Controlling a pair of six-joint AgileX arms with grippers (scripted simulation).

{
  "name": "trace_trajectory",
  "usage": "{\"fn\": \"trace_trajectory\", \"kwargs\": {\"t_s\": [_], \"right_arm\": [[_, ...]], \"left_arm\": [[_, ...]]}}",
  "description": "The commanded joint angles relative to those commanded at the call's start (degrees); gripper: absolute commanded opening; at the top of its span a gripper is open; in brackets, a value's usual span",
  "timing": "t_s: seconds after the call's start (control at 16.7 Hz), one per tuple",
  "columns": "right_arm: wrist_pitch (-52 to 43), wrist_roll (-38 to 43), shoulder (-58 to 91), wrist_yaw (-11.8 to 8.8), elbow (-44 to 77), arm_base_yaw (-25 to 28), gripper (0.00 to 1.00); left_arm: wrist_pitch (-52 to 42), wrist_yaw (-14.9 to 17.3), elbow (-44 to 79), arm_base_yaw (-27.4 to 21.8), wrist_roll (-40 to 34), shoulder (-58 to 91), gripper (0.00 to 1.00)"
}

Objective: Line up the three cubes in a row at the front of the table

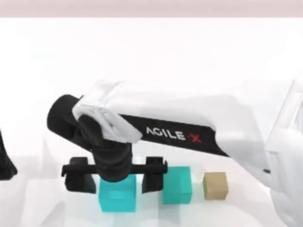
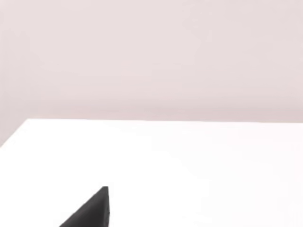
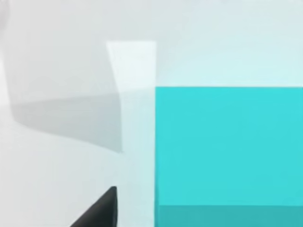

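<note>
While right hand (image 1: pixel 115 177) straddles cyan cube (image 1: pixel 118 196) near table (image 1: pixel 156 61) front edge, fingers apart, not clamped: lift straight up, avoid nudging cube. Teal cube (image 1: pixel 177 185) just beside right finger (image 1: pixel 152 176), little clearance. Tan-brown cube (image 1: pixel 215 185) further right, row looks formed. Left arm parked at left edge.

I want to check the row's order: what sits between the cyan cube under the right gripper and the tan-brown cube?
The teal cube sits between the cyan cube and the tan-brown cube, as the top view shows. The right gripper straddles the cyan one, fingers open.
</note>
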Motion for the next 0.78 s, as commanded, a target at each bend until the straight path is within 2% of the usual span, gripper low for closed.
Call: {"fn": "trace_trajectory", "kwargs": {"t_s": [0.36,0.78], "right_arm": [[-1.0,0.0,0.0,0.0,1.0,0.1,1.0],[-14.1,0.0,-1.6,0.0,12.4,0.4,1.0]], "left_arm": [[0.0,0.0,0.0,0.0,0.0,0.0,1.0],[0.0,0.0,0.0,0.0,0.0,0.0,1.0]]}}
